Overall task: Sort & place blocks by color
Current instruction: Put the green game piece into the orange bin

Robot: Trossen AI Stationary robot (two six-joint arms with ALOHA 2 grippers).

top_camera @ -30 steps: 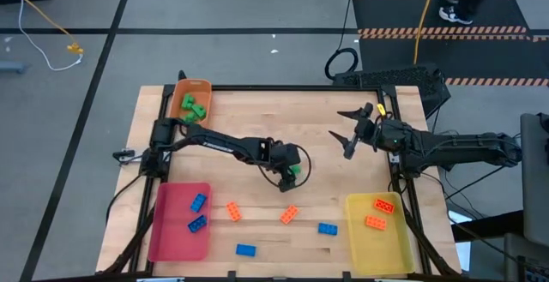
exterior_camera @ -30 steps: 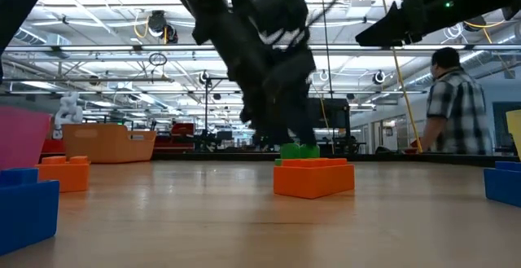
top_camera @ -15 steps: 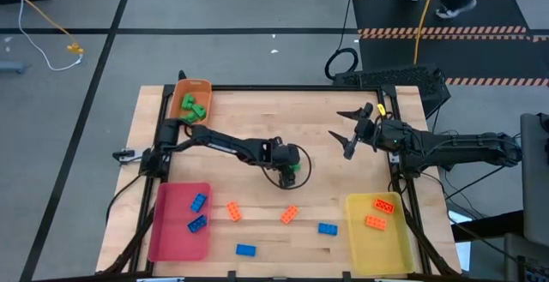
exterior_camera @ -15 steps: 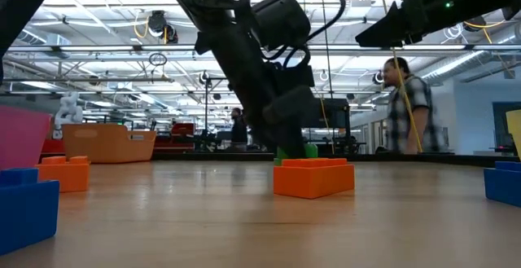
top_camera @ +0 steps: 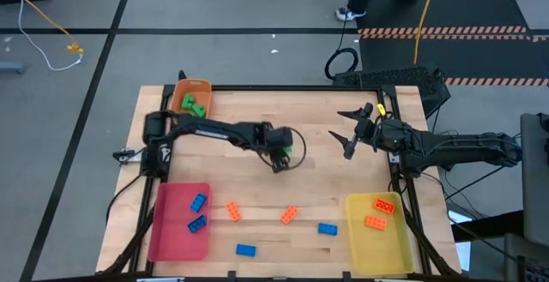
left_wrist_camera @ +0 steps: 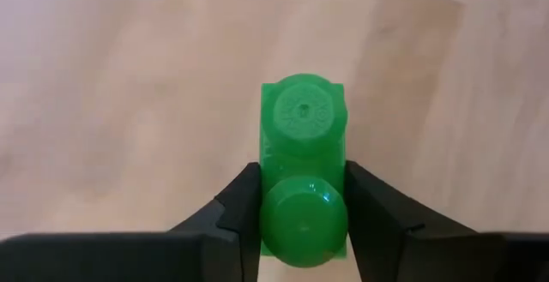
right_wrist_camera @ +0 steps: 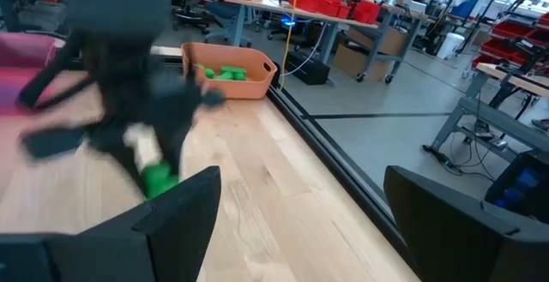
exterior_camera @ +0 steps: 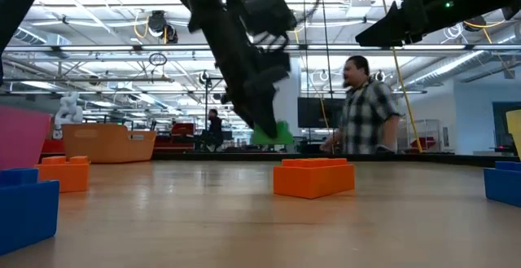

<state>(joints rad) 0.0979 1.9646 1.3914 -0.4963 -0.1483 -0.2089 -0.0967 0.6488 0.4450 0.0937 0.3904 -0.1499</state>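
A green block is clamped between the fingers of the left gripper and held clear above mid-table, presumably for carrying to the orange tray, while the right gripper, fingers spread, is parked near the far right.

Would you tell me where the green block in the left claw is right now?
The green block is pinched in the left claw, off the table near its middle in the high view.

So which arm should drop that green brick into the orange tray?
The left: its tool is shut on the green brick, with the orange tray on its side. The right tool hangs open.
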